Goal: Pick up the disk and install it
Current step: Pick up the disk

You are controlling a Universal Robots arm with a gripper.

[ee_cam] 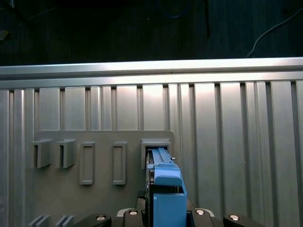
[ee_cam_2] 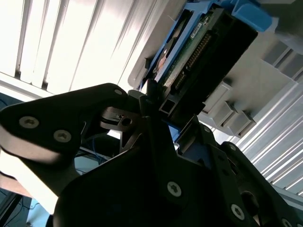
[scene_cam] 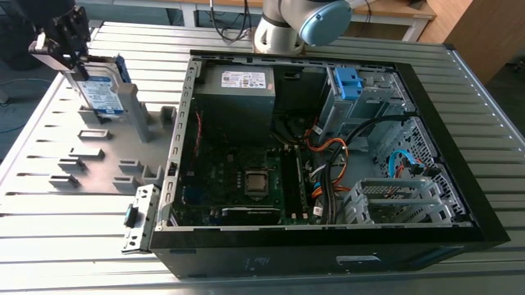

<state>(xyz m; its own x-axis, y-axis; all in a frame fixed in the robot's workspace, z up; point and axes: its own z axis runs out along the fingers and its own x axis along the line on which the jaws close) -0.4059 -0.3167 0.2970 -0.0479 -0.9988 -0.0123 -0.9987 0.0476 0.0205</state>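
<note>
Your black gripper (scene_cam: 75, 58) has its jaws closed narrowly on the upper end of the flat silver hard disk with blue side rails (scene_cam: 102, 92). The disk stands just below them in the grey slotted holder (scene_cam: 107, 150). Lift it straight along the slot, since tilting would probably bind the rails.

A robot arm (scene_cam: 277, 29) is standing on a ribbed aluminium workbench (scene_cam: 66, 236) beside an opened computer case (scene_cam: 311, 249), which is pointing to a robotics lab or workshop. A slotted grey fixture plate (scene_cam: 98, 167) is lying there too, with a wooden desk (scene_cam: 402, 9) behind.
</note>
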